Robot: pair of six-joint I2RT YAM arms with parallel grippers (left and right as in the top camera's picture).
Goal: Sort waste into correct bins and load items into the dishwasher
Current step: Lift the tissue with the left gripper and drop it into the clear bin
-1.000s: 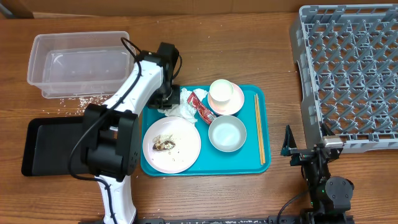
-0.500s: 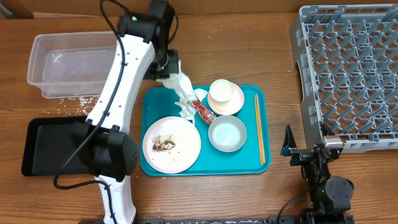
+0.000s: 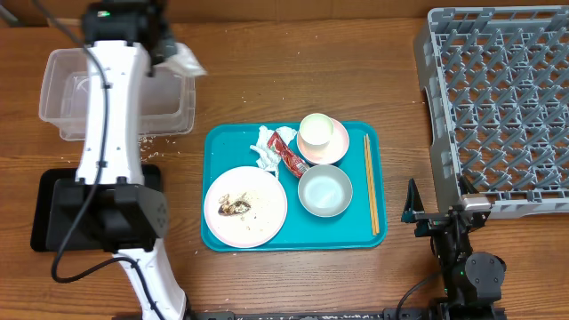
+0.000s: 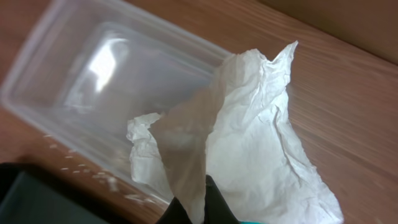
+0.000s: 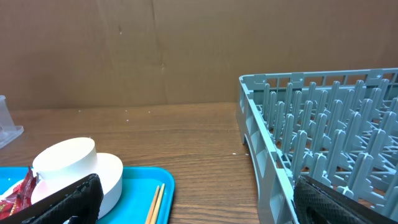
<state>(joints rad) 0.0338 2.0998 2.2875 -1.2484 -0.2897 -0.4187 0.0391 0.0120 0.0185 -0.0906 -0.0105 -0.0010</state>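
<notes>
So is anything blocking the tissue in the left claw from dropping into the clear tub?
Nothing visible does. The tissue hangs from the shut left claw by the edge of the clear tub, which has no lid on it.

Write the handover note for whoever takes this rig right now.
Left gripper shut on a white tissue, over the clear tub's right edge, unreleased.
Right gripper open, empty, beside the dish rack.
On the teal tray: second tissue wad, red wrapper, plate with food scraps, two bowls, chopsticks.
Done: nothing seen in tub, black tray or rack.
Left: drop tissue, sort remaining waste, rack the dishes.
</notes>
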